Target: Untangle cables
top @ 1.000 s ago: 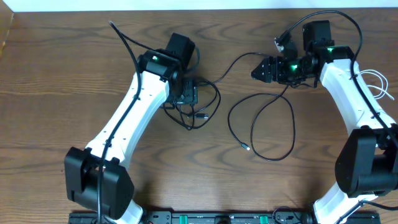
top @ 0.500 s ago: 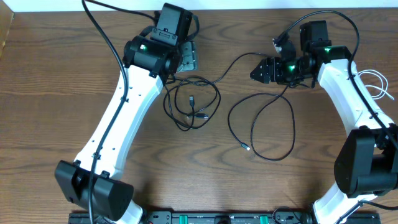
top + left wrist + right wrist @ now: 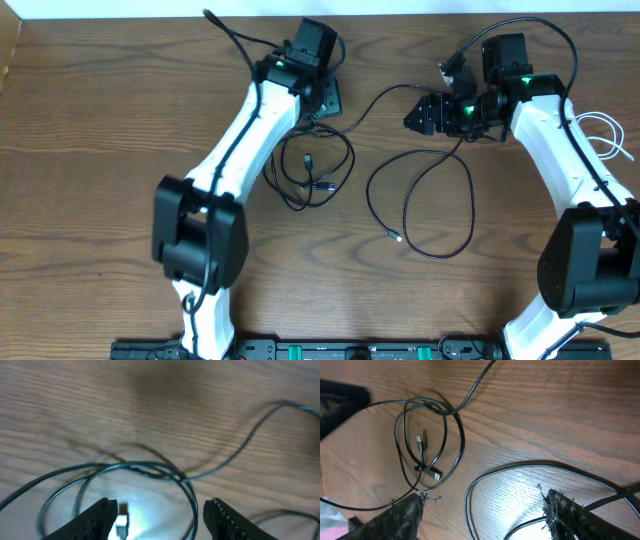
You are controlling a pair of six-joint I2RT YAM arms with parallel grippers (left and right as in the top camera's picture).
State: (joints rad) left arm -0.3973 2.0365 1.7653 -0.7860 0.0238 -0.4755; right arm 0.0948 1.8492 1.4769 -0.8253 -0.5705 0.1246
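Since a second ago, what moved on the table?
The left arm drew back off the black cable tangle toward the far side; its fingers, apart, hold nothing. The tangle, the right arm and the white cable stayed put.

The desk (image 3: pixel 80 150) is brown wood with a strong grain. Near its middle lies a black tangle (image 3: pixel 322 186), made of several overlapping coils with two small plugs inside them. From the tangle's far side one strand runs off to the right. Just right of the tangle lies a black loop (image 3: pixel 440 257), its plug end on the side nearer the tangle. Well right of the tangle, by the desk's edge, lies a white cable (image 3: pixel 618 148).
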